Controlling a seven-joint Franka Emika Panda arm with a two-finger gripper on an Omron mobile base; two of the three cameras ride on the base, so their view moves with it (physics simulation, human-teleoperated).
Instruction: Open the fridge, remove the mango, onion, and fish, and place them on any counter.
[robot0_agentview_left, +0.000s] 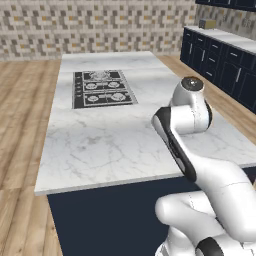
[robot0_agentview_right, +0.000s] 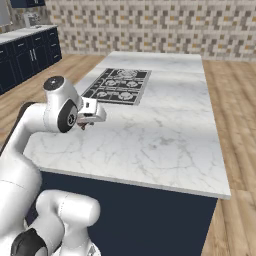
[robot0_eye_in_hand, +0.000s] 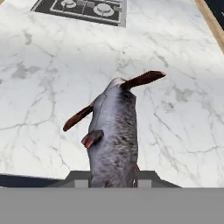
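Grey mottled fish (robot0_eye_in_hand: 114, 135), reddish fins, clamped in gripper (robot0_eye_in_hand: 113, 177), above veined marble counter (robot0_eye_in_hand: 183, 109).

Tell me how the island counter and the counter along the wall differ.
The island counter is broad with an inset black cooktop; the wall counter is narrow, and no cooktop shows on its visible part. The island stands alone on the wood floor; the wall one runs against the tiled wall. The fish in the gripper hangs over the island. Both have pale tops and navy bases.
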